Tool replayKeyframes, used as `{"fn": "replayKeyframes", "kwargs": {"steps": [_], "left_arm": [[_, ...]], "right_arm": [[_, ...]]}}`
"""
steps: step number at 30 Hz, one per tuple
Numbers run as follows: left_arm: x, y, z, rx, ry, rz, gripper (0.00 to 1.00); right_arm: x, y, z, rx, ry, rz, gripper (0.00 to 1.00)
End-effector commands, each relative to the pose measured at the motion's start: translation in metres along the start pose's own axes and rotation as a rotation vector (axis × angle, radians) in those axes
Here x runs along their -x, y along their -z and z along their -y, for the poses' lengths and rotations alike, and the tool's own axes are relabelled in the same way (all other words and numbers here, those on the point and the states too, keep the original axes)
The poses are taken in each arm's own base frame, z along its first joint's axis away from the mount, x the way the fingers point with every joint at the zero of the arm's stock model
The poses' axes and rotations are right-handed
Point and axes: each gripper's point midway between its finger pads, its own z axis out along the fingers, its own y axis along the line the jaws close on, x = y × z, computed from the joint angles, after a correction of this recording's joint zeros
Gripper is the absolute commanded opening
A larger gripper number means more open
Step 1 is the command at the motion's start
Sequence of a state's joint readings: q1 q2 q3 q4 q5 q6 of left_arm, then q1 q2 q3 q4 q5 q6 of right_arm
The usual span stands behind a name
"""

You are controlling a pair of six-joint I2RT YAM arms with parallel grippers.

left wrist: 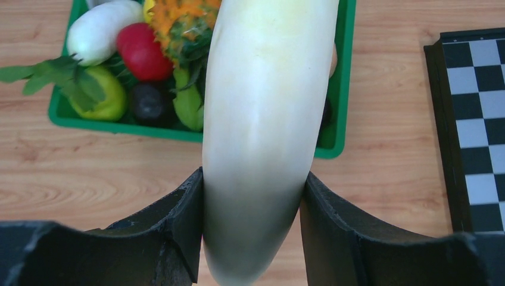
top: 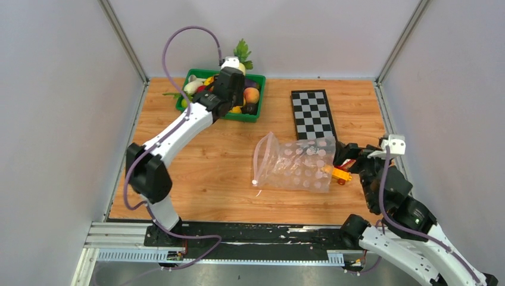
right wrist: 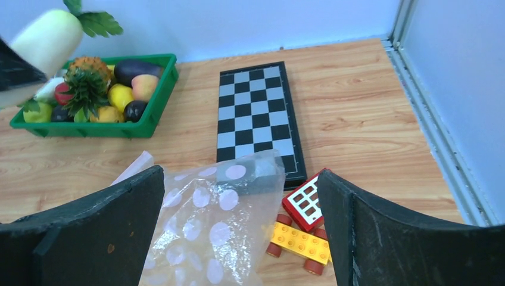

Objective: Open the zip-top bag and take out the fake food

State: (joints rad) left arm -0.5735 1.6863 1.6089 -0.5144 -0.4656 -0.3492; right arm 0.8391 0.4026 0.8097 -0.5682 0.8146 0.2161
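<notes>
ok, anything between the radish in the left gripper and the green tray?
Nothing visible. The left gripper holds the radish in open air above the green tray. The tray is crowded, though: the pineapple and red apple already lie there.

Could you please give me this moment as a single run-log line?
left gripper: shut on white radish over green bin | right gripper: open over zip-top bag | toy car: at bag's edge

High rear overview; two close wrist views, all sharing green tray (top: 241,118).
</notes>
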Motion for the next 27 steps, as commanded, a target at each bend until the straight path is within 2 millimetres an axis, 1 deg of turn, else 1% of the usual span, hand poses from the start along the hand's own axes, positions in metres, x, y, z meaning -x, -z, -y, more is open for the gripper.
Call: {"fn": "replayKeyframes", "kwargs": {"steps": [1,3,6,7,9,12,13,14,16,22,24,25,27], "left_arm": [[0.019,-0.046,0.023,0.012,0.007,0.057,0.0],[0.013,-0.067,0.026,0.045,0.002,0.054,0.0],[0.004,-0.095,0.024,0.114,0.0,0.057,0.0],[0.003,-0.102,0.023,0.134,0.003,0.061,0.0],[-0.002,-0.115,0.02,0.187,0.006,0.07,0.05],[-0.01,-0.132,0.016,0.249,0.002,0.082,0.06],[-0.012,-0.137,0.015,0.256,0.003,0.089,0.09],[-0.014,-0.143,0.016,0.255,0.002,0.089,0.13],[-0.021,-0.153,0.018,0.251,-0.004,0.08,0.28],[-0.034,-0.167,0.02,0.247,-0.017,0.058,0.51],[-0.037,-0.168,0.021,0.245,-0.016,0.045,0.61],[-0.038,-0.167,0.021,0.241,-0.012,0.04,0.64],[-0.036,-0.163,0.022,0.227,0.001,0.039,0.73]], "right_arm": [[0.018,0.013,0.026,-0.054,0.038,0.071,1.0],[0.02,0.017,0.033,-0.064,0.039,0.09,1.0],[0.021,0.022,0.041,-0.073,0.043,0.112,1.0],[0.02,0.023,0.043,-0.077,0.041,0.116,1.0],[0.017,0.025,0.048,-0.084,0.033,0.125,1.0],[0.011,0.025,0.054,-0.108,0.013,0.134,1.0],[0.011,0.026,0.055,-0.111,0.004,0.139,1.0],[0.011,0.027,0.056,-0.113,-0.006,0.143,1.0],[0.011,0.028,0.058,-0.117,-0.008,0.148,1.0],[0.008,0.027,0.057,-0.111,0.002,0.144,1.0],[0.008,0.026,0.056,-0.106,0.004,0.143,1.0],[0.008,0.026,0.056,-0.106,0.002,0.143,1.0],[0.007,0.026,0.056,-0.105,0.005,0.141,1.0]]}}
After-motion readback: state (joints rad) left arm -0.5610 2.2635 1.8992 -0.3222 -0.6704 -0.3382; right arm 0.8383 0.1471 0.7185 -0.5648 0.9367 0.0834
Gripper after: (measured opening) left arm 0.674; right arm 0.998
